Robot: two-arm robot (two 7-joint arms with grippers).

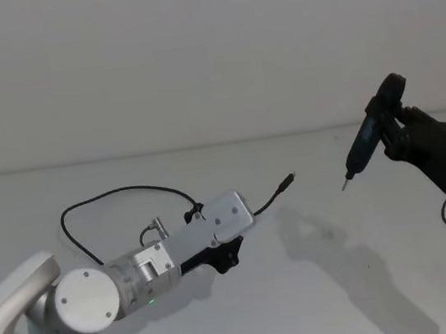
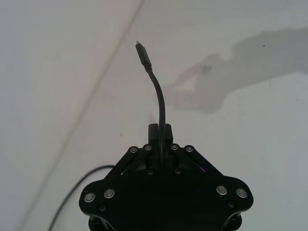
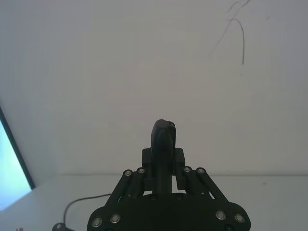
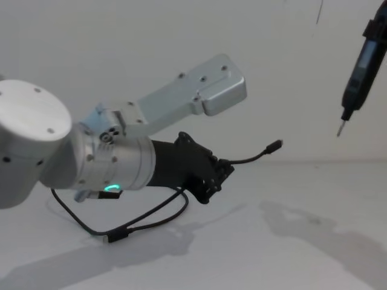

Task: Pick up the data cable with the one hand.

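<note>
The data cable (image 2: 160, 103) is a thin black cord, and my left gripper (image 2: 161, 144) is shut on it a short way behind one plug (image 2: 143, 54). In the chest view that gripper (image 4: 219, 172) hangs above the table and the plug (image 4: 275, 146) sticks out forward in the air. The cord's slack droops to the table in a loop (image 4: 142, 222), where the other plug (image 4: 115, 237) lies. From the head, the left gripper (image 1: 223, 254) is left of centre with the cable looping behind it (image 1: 119, 192). My right gripper (image 1: 390, 128) is raised at the right.
The right gripper is shut on a dark pen-shaped tool (image 1: 360, 150) with a metal tip pointing down, also seen high at the right in the chest view (image 4: 360, 54) and between the right fingers (image 3: 163, 144). The white table (image 1: 347, 282) meets a white wall behind.
</note>
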